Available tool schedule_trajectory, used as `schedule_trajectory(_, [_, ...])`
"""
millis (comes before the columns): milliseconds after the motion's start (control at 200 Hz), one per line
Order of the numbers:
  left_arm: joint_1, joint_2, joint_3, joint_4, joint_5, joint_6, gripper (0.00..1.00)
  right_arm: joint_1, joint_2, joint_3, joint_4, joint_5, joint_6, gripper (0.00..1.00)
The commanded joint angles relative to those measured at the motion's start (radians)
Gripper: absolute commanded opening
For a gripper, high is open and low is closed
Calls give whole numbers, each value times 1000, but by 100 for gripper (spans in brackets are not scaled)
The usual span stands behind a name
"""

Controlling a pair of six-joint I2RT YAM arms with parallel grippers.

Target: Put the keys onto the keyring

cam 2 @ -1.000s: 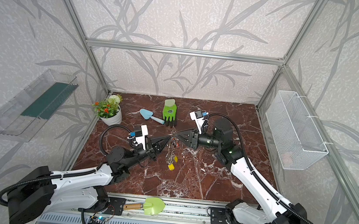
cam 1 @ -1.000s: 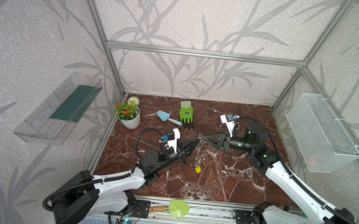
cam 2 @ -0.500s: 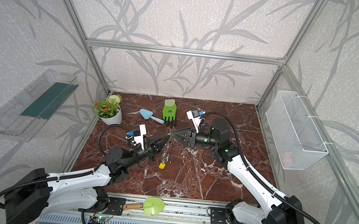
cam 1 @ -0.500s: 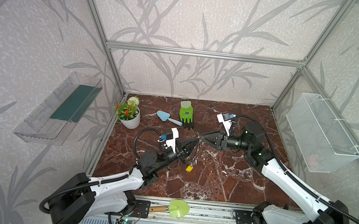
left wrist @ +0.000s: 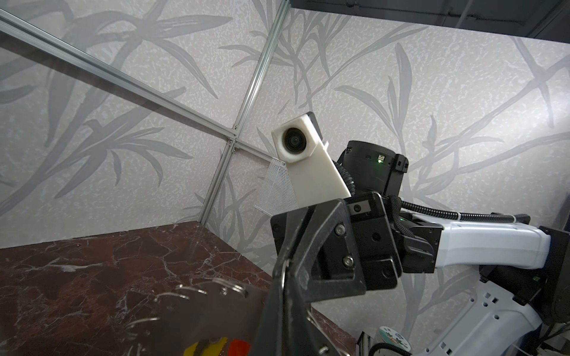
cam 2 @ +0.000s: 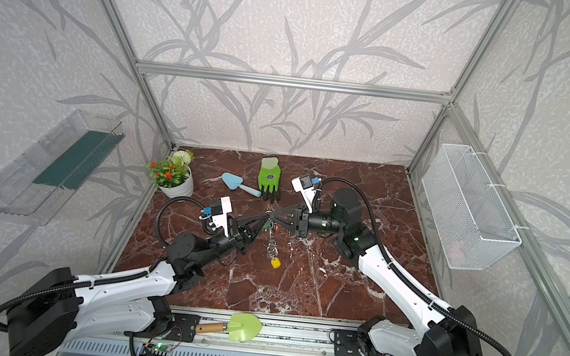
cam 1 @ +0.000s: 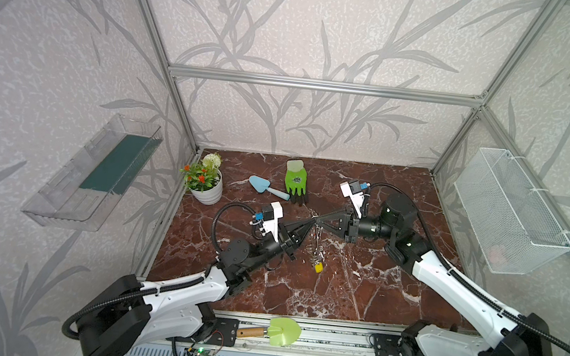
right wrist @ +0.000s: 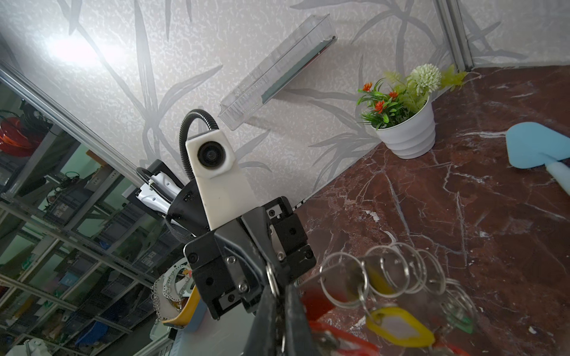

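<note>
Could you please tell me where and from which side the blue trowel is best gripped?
Probably by its slim handle, from straight above, jaws across it. The blue trowel lies flat on the table, its wide blade toward the flower pot and the handle end beside the green glove.

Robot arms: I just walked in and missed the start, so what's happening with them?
Both arms meet tip to tip above the middle of the table. The left hand is shut on the keyring and holds it in the air, with keys and coloured tags dangling below. The right hand is shut too, apparently pinching a split ring at the keyring's rim. A glove, trowel and plant pot sit at the back.
</note>
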Motion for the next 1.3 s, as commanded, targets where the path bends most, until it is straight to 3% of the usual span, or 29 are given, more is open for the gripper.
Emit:
schedule_trajectory(0, [-5, -20, 12, 60, 11, 11, 0, 8, -3, -10, 15, -23, 14, 0])
schedule_trajectory(180, [-4, -72, 31, -97, -5, -12, 0, 7, -7, 4, -12, -8, -17, 0])
schedule_trajectory(330, [-1, -194, 55, -352, -29, 34, 3, 7, -17, 40, -150, 61, -138, 0])
schedule_trajectory(490, [19, -333, 129, -724, 3, 108, 21, 7, -12, 74, -245, 115, -221, 0])
schedule_trajectory(685, [41, -381, 309, -1152, 66, 208, 41, 7, -17, 84, -275, 118, -265, 0])
schedule_trajectory(890, [74, -264, 584, -1585, 235, 451, 50, 8, -46, 84, -311, 81, -320, 0])
schedule_trajectory(1135, [181, -90, 739, -1713, 438, 644, 53, 18, -74, 79, -327, 46, -346, 0])
schedule_trajectory(1295, [195, -12, 820, -1774, 533, 753, 48, 31, -83, 80, -341, 28, -363, 0])
